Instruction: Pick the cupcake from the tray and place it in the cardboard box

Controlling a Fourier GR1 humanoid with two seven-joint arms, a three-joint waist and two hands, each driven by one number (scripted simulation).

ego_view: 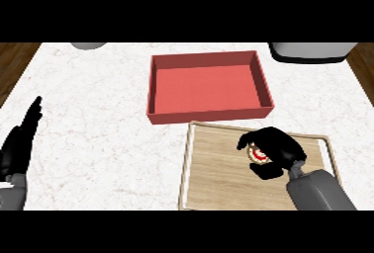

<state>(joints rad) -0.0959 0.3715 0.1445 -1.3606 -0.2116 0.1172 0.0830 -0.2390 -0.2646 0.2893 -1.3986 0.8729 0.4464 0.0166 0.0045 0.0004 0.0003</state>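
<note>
"So, starting nearest the robot, what did you see?"

"Its left hand point(23, 136) showed at the view's left edge, fingers straight and pointing up, resting over the white marbled desk point(95, 123) and holding nothing. I judged it had no part in the job."

"And the other?"

"The right hand point(276, 143) was over the pale wooden tray with a raised rim point(215, 173), towards its right side. Its fingers and thumb were curled round the cupcake point(257, 154), of which only a sliver of red and white showed between them."

"Was it lifted?"

"I could not tell whether the cupcake had left the board. Seen from above, hand and cupcake both lay inside the tray's rim."

"How far along was the task, then?"

"I judged the grasp made and the rest undone: the carry and the release were left."

"Where was the target?"

"The square red cardboard box with low walls point(208, 86) lay just beyond the tray, its near wall close beside the tray's far rim, and to the left of the hand. Its floor showed bare."

"A short trip?"

"By my reckoning, yes: up over the rim, away and leftwards, then down inside."

"Anything past it?"

"A rounded grey thing point(89, 45) and a larger grey thing with a dark base point(310, 52) at the desk's far edge, both cut off, well apart from the work."
</note>
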